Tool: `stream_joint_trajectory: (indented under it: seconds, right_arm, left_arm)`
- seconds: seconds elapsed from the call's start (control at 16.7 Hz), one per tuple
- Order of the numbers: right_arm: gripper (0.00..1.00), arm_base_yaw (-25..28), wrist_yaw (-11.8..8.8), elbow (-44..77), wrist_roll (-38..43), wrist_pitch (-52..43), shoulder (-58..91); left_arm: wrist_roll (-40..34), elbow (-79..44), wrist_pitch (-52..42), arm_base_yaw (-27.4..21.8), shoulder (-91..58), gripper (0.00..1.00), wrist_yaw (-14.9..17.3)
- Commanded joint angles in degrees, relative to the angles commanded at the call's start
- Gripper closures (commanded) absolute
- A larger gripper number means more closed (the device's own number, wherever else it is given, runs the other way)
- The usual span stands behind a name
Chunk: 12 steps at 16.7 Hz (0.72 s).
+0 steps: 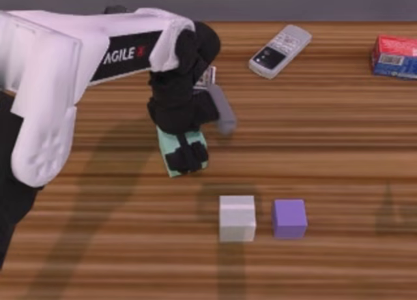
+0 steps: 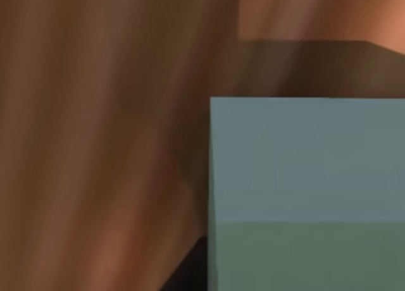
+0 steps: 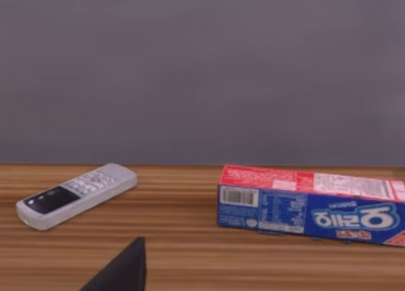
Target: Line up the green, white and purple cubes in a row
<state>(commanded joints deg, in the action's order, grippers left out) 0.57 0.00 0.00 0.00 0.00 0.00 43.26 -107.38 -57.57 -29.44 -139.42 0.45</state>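
Under left claw (image 1: 187,151) — green cube (image 1: 168,150), partly covered.

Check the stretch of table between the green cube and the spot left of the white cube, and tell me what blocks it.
Nothing visible does. The left pincer sits over the green cube, and bare table lies between it and the white cube. The purple cube stands to the right of the white one.

Green cube (image 1: 168,150) mostly under left tool (image 1: 189,153)

"AGILE" on left arm (image 1: 124,54); card box (image 3: 310,205) lettering unreadable.
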Motion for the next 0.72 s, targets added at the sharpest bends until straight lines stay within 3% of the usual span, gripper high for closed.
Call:
stream_joint_trajectory:
  seconds: [0.36,0.72]
  right_arm:
    - [0.0,0.0,0.0,0.0,0.0,0.0,0.0]
    - [0.0,0.0,0.0,0.0,0.0,0.0,0.0]
  left_arm:
    - [-0.2,-7.3,-11.1,1.0,3.4,1.0,0.0]
    - [-0.1,-7.7,-11.8,0.8,3.8,1.0,0.0]
